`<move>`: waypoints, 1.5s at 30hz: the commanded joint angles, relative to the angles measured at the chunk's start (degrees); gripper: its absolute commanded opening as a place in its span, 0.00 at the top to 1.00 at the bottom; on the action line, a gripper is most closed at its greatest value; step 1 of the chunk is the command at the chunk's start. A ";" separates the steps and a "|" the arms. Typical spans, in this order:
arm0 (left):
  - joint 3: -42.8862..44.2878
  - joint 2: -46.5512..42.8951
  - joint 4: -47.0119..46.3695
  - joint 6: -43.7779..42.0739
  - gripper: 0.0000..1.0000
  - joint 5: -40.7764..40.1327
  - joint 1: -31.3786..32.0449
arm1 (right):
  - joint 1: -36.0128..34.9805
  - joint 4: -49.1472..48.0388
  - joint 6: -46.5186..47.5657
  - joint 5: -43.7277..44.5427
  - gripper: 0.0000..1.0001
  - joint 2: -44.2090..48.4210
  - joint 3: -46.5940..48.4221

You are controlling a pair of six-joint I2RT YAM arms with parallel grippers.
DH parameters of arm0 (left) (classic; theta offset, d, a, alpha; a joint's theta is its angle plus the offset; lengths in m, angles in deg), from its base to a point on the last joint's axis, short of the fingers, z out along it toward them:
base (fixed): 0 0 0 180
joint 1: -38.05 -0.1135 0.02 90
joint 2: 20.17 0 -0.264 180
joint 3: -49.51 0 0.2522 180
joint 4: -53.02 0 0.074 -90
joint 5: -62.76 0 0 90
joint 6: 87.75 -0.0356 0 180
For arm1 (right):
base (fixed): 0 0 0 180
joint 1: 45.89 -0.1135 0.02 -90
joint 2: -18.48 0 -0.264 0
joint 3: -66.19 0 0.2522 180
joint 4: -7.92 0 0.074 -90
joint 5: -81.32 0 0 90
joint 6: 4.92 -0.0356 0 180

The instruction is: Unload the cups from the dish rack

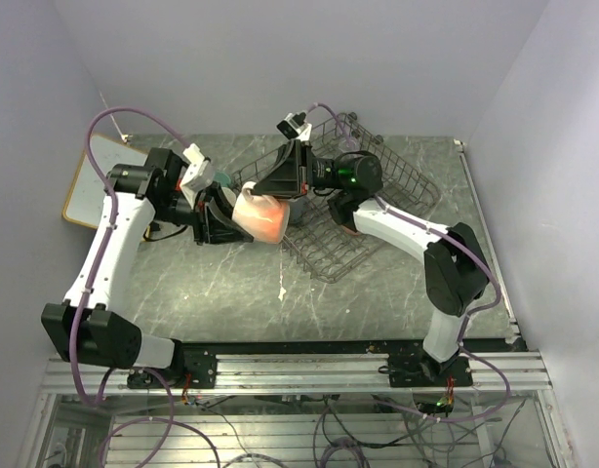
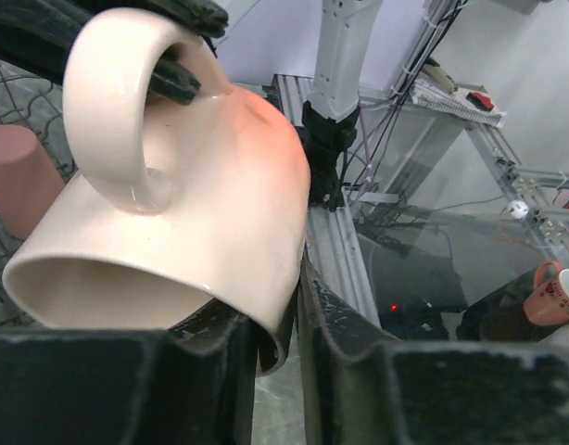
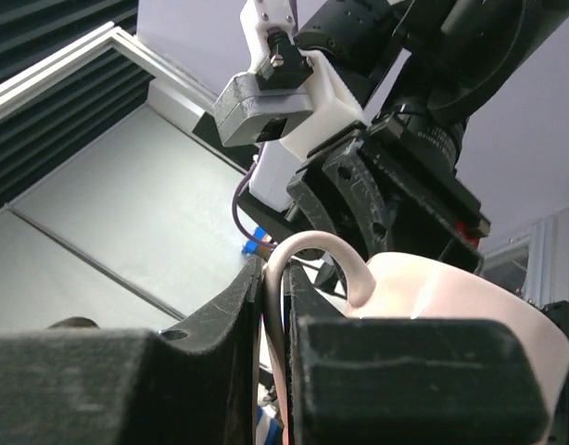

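Soft, even light, an orange glow on the pale pink mug (image 2: 220,204), wrist views blurred up close.

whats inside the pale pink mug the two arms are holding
The pale pink ceramic mug shows a bare strip of inner wall near the rim, with nothing on it. The left gripper blocks the lower mouth, so the mug's bottom cannot be seen.

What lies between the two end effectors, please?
The pale pink mug, in the top view; right end effector grips its handle, left end effector its rim.
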 commanded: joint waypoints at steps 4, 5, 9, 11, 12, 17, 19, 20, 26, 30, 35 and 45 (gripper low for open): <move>-0.70 -4.26 -0.51 1.60 0.91 4.14 1.43 | -0.68 -5.08 -1.36 3.02 1.00 0.15 3.13; -0.87 -4.12 -0.46 1.69 0.93 4.14 1.44 | -0.66 -4.50 -1.00 2.97 1.00 0.28 3.13; -0.40 -2.88 -0.46 3.93 0.93 4.07 1.44 | -0.01 -0.76 1.54 1.21 0.83 0.94 2.55; 0.27 -2.23 -0.39 5.25 0.93 2.95 1.38 | 1.78 2.97 3.52 0.39 0.56 2.21 0.32; 0.75 -2.11 -0.37 5.72 0.93 1.56 1.36 | 3.04 5.94 4.73 -0.12 0.42 3.28 -1.20; 0.83 -3.77 -11.48 17.45 0.93 -12.62 0.71 | 9.27 37.43 26.52 -2.81 0.01 11.23 -4.58; -4.26 -7.71 -30.61 39.40 0.93 -25.84 0.74 | 11.55 54.82 39.14 -2.14 0.00 13.06 -2.08; -6.90 -9.93 -36.26 44.98 0.93 -32.57 0.80 | 13.22 63.28 44.33 -1.26 0.00 13.46 -0.48; -2.64 -5.90 -25.67 39.00 0.93 -50.58 1.78 | 20.97 88.19 60.08 8.67 0.00 15.41 3.98; -4.62 -3.88 -22.81 36.09 0.93 -60.95 2.67 | 22.31 99.72 66.35 20.20 0.00 14.35 8.28; -11.71 -4.43 -27.82 34.11 0.93 -71.32 3.15 | 22.40 104.80 68.60 30.34 0.00 14.11 10.28; -20.58 0.44 -36.08 34.55 0.93 -76.38 6.16 | 22.36 108.41 70.75 41.34 0.00 13.83 10.65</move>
